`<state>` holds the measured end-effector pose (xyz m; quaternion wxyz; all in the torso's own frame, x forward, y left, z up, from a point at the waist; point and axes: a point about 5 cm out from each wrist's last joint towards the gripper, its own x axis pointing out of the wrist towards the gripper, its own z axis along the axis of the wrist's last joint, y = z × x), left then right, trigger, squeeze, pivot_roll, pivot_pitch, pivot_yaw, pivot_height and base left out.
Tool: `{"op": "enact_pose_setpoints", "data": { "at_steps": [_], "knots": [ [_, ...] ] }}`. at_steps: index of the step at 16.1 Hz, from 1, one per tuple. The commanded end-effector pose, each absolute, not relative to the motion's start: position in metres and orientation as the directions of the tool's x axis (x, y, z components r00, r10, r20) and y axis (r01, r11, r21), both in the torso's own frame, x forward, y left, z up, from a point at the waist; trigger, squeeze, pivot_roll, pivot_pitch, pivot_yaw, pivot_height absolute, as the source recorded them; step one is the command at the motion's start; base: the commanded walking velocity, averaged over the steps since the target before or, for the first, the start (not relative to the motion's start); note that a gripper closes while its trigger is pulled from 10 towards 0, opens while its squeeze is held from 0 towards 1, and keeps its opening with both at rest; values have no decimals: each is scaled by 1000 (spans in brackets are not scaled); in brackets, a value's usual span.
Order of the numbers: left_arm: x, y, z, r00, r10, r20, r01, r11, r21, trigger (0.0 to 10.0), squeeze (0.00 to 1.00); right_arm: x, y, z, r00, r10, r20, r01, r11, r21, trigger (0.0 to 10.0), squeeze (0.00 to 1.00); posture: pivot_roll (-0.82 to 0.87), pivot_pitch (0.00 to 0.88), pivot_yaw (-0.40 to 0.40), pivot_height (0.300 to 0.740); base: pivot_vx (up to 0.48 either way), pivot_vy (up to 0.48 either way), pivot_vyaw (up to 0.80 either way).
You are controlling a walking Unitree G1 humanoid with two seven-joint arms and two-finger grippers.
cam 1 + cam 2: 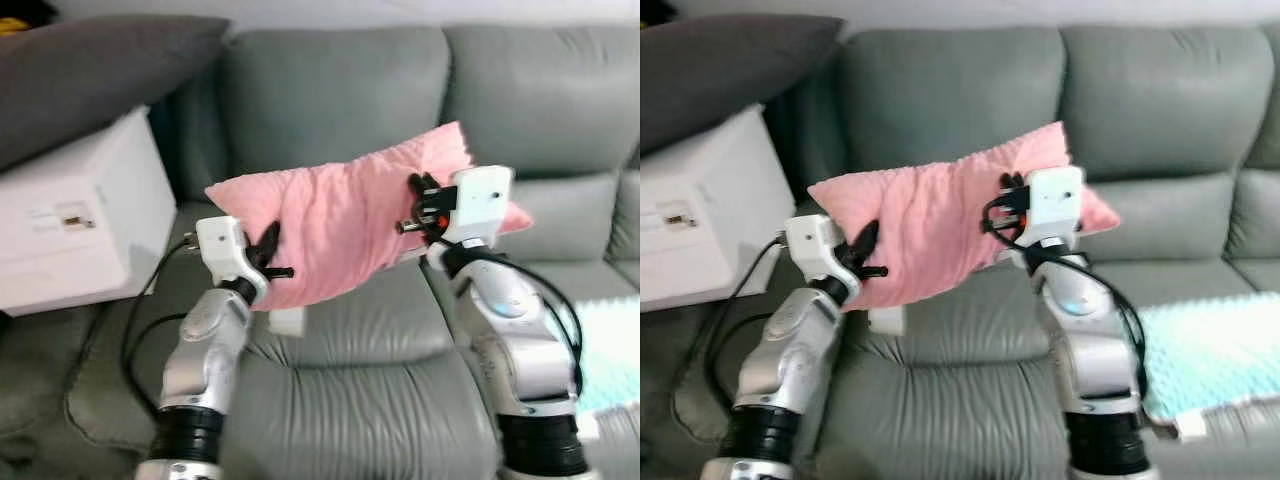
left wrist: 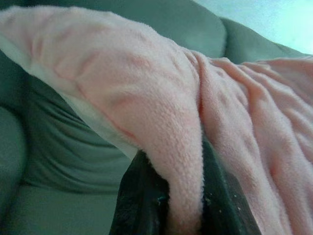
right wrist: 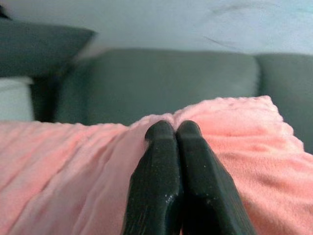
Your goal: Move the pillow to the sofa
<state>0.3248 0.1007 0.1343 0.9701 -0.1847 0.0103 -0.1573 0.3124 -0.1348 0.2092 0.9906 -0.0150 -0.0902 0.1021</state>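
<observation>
With both arms raised in front of me, I see my left end effector clamped on the lower left end of the pink pillow; through the left wrist camera a thick fold of the plush fabric sits pinched between its two black fingers. My right end effector grips the pillow's upper right part, and in the right wrist camera its fingers are pressed nearly together with the pink fabric bunched at their tips, so it has only a thin pinch of cloth.

Between the two grips the pillow hangs in the air, tilted, its right corner higher than its left. It is held above the grey sofa, over the seat cushions and in front of the backrest, not resting on either as far as I can tell.

A small white tag hangs from the pillow's lower edge. To my left a white box-like cabinet stands on the sofa's end, with a dark grey cushion lying on top of it. To my right, on the seat, a pale turquoise blanket is spread. Black cables loop beside both of my silver forearms.
</observation>
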Motion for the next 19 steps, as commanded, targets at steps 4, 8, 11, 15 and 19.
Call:
{"op": "enact_pose_setpoints", "data": {
  "at_steps": [4,8,11,15,19],
  "knots": [
    [326,100,137,945,-324,37,317,884,-345,10000,0,313,-127,216,951,234,201,-229,972,-50,10000,0,-128,13,16,740,0,0,0],
    [325,101,138,945,-326,37,320,890,-326,10000,0,313,-128,215,953,229,199,-224,973,-47,10000,0,-126,16,21,740,0,0,0],
    [325,100,131,941,-339,2,323,892,-316,10000,0,312,-127,212,954,228,192,-224,974,-45,10000,0,-122,20,22,740,0,0,0],
    [319,113,95,936,-325,-137,291,931,-221,10000,0,312,-129,184,968,230,104,-228,973,-27,10000,0,-100,42,24,740,0,0,0],
    [308,126,58,915,-324,-242,290,942,-167,10000,0,304,-144,143,989,136,-50,-137,990,-12,10000,0,-92,107,45,740,0,0,0]
  ]
}}
